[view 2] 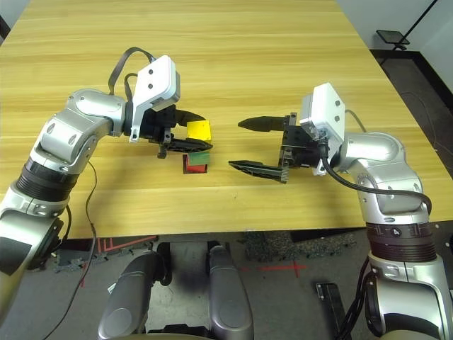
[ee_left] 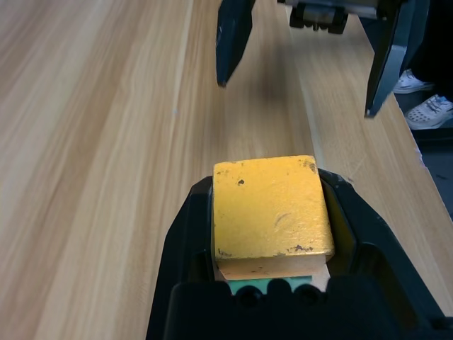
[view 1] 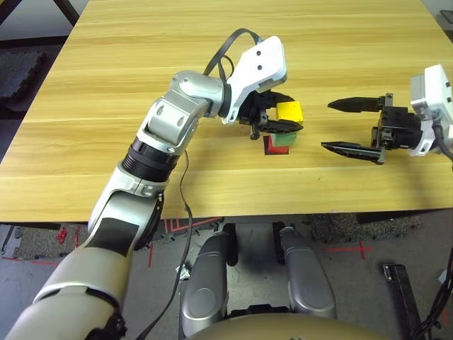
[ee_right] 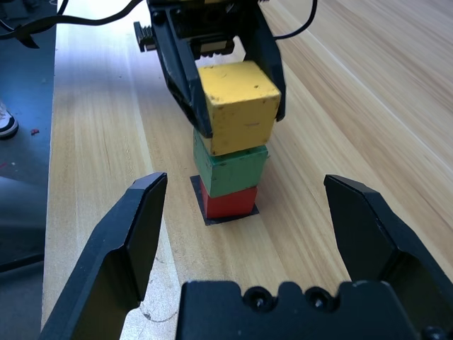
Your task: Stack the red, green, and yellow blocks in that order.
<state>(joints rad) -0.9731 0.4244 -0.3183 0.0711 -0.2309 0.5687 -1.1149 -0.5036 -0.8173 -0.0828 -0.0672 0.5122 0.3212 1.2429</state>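
Note:
A yellow block [view 1: 289, 111] sits between the fingers of my left gripper [view 1: 294, 115], which is shut on it. The yellow block rests on, or just above, a green block [ee_right: 231, 168] and looks slightly turned against it. Under the green block is a red block [ee_right: 228, 202], which lies on a flat black square patch [ee_right: 212, 218]. The stack stands near the middle of the wooden table [view 1: 141, 85]. To the stack's right, my right gripper [view 1: 326, 126] hangs open and empty, its fingers pointing at the stack.
The front edge of the table runs close in front of both grippers. Bare wood stretches to the far side and to the left. Beyond the table's front edge is floor, where a person's shoes [ee_left: 425, 99] stand.

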